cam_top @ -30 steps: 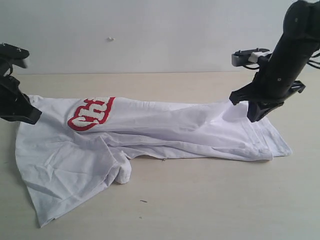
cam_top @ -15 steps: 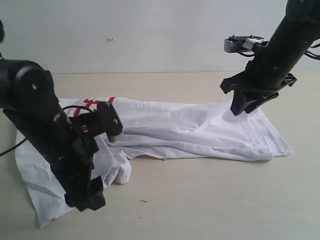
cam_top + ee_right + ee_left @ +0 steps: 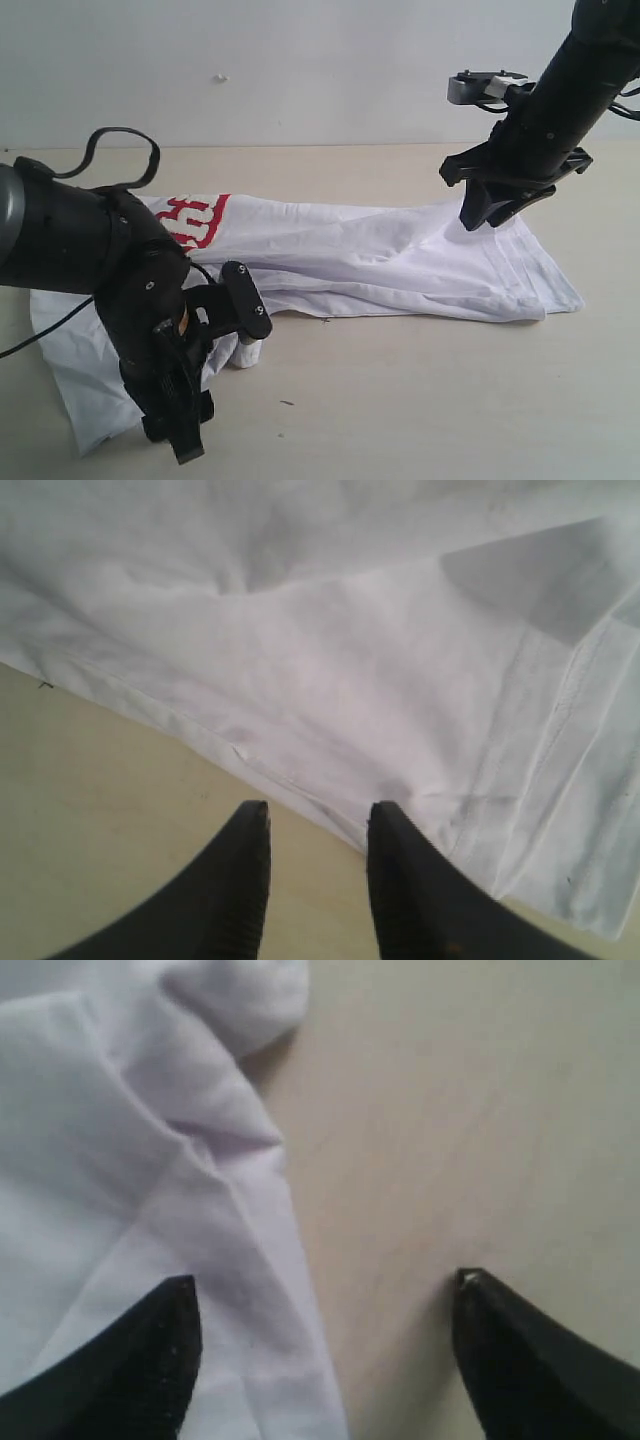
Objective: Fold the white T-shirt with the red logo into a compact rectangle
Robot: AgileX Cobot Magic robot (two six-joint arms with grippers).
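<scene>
The pale surface (image 3: pixel 430 400) carries the white T-shirt (image 3: pixel 380 255), spread crumpled with one long side folded over. My left hand (image 3: pixel 322 1305) is spread wide and empty, straddling the shirt's edge. My right hand (image 3: pixel 318 820) hangs over the shirt's opposite end, released, fingers slightly parted. The red logo (image 3: pixel 197 218) shows near my left arm.

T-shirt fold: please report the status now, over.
Left gripper open, over T-shirt edge. Right gripper open narrow, empty, over other end. T-shirt rumpled, half folded lengthwise, no rectangle yet. Left arm hides part of logo.
</scene>
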